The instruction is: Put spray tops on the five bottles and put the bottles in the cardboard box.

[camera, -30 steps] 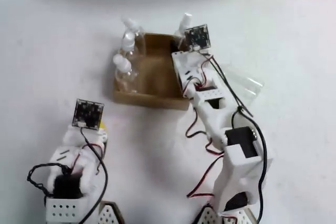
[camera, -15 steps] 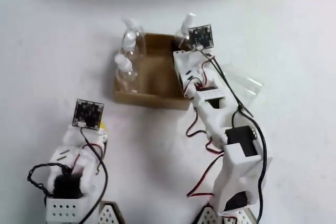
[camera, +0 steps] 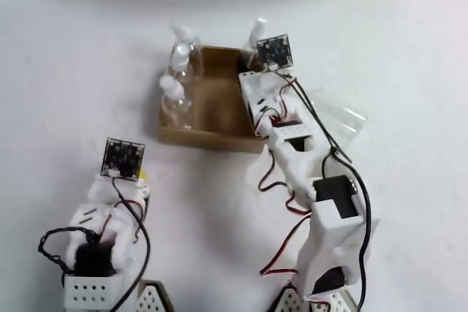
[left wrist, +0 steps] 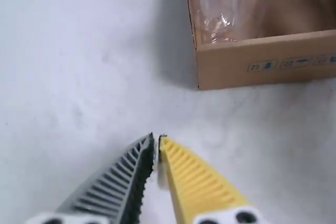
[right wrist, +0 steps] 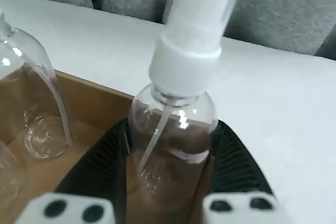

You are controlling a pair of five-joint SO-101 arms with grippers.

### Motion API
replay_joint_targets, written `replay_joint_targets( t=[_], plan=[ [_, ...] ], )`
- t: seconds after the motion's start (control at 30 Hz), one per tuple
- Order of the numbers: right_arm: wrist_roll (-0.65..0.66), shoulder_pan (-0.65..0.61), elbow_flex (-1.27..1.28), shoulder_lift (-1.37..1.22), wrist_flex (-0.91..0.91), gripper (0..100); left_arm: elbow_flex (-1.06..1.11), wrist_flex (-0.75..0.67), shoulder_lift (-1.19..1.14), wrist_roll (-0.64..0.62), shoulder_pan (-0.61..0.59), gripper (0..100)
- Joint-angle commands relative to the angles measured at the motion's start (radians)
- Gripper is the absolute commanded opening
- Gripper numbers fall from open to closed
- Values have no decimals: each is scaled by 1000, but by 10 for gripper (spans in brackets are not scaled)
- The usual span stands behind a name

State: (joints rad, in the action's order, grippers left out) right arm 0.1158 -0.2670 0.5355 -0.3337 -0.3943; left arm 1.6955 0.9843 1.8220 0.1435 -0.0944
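DESK: What does the right arm have?

PHOTOGRAPHER: The right pincer [right wrist: 170,145] grips a clear bottle [right wrist: 173,121] by its body, with black fingers [right wrist: 100,166] pressed on either side. A white spray top [right wrist: 191,40] sits on its neck, and the dip tube runs down inside.

DESK: And where is that bottle?

PHOTOGRAPHER: Seen from above, it is at the one o'clock corner of the cardboard box [camera: 212,139]. The box lies open a little toward twelve o'clock from the middle of the white tabletop [camera: 73,71]. The pincer hides the bottle's base, so I cannot tell whether it touches the box floor.

DESK: Is anything in the box?

PHOTOGRAPHER: Three bottles stand inside along the nine o'clock wall. They are one behind another, and each wears a white spray top.

DESK: And the left arm?

PHOTOGRAPHER: It sits at seven o'clock from the box, well apart from it. The left pincer [left wrist: 156,140] has one grey finger and one yellow. It is closed, with the tips touching and nothing between them. It is low over bare tabletop and points toward the box's near corner.
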Motion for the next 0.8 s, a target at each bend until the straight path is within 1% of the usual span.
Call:
replay_joint_targets(
  t=[0.0,0.23,0.53,0.67,0.77],
  plan=[
    [18,-5,-51,13,-4,15,-3,-6,7,8,-8,28],
    [20,-1,-123,16,133,15,-3,-6,7,8,-8,28],
    [8,-24,-75,5,131,15,-3,-6,7,8,-8,28],
    [-61,-25,-49,15,131,15,-3,-6,7,8,-8,28],
    [-64,-19,-49,7,134,15,-3,-6,7,8,-8,28]
  ],
)
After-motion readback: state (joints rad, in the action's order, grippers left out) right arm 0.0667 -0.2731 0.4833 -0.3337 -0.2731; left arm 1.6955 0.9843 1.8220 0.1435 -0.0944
